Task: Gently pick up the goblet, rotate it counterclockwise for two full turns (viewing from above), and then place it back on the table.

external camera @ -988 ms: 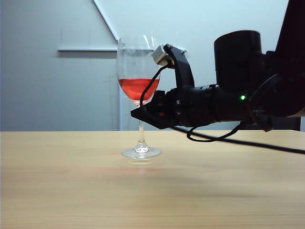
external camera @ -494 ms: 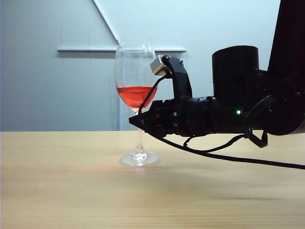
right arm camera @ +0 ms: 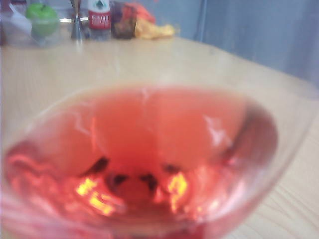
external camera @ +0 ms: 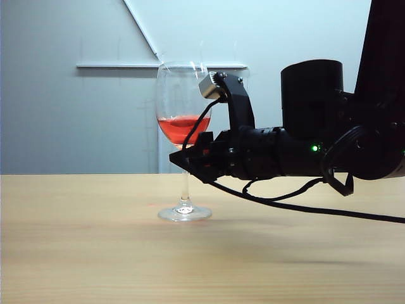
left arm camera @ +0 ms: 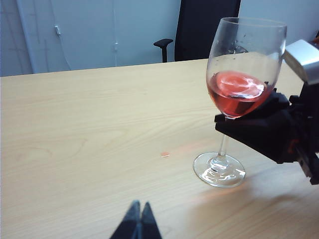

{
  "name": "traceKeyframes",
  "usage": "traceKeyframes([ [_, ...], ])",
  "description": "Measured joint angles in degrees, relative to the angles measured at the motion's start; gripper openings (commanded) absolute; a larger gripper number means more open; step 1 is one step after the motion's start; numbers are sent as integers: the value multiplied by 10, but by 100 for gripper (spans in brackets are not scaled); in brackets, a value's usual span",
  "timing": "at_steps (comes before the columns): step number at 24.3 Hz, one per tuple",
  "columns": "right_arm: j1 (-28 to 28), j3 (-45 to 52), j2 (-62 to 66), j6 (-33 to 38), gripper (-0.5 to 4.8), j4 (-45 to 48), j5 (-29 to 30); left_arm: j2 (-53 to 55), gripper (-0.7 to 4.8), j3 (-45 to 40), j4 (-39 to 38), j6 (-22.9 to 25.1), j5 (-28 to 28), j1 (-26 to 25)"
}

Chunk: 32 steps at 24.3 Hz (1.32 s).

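The goblet (external camera: 180, 101) stands with its round foot on the light wood table (external camera: 95, 240), and the red liquid in its bowl is sloshing. My right gripper (external camera: 180, 156) reaches in level from the right. Its black fingers sit either side of the thin stem just under the bowl (left arm camera: 244, 64); the near finger (left arm camera: 249, 130) hides the stem there, so the grip does not show. The right wrist view is filled by the blurred red bowl (right arm camera: 139, 149). My left gripper (left arm camera: 140, 210) hovers low over the table (left arm camera: 75, 124), well short of the goblet, tips pressed together and empty.
A black office chair (left arm camera: 199, 25) stands behind the table's far edge. At another edge of the table sit a green round object (right arm camera: 44, 20), a bottle (right arm camera: 99, 17) and an orange-yellow heap (right arm camera: 147, 27). A small pale spot (left arm camera: 164, 154) lies near the goblet's foot.
The right arm has come down with the goblet, whose foot has dropped from just above the table onto it. The bowl has since shifted slightly right and the liquid is rocking.
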<state>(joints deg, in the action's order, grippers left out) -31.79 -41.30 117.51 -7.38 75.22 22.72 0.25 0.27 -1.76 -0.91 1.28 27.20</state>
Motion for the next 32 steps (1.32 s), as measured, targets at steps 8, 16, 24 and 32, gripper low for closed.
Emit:
traceKeyframes([
  [8, 0, 12, 0, 0, 174, -1, -2, 0, -5, 0, 0, 0, 0, 0],
  [16, 2, 112, -53, 0, 254, 34, -51, 0, -5, 0, 0, 0, 0, -3],
  [24, 2, 255, -244, 6, 221, 33, -87, 0, -5, 0, 0, 0, 1, -115],
  [32, 2, 340, -443, 63, -5, 27, -127, 0, -5, 0, 0, 0, 1, -257],
])
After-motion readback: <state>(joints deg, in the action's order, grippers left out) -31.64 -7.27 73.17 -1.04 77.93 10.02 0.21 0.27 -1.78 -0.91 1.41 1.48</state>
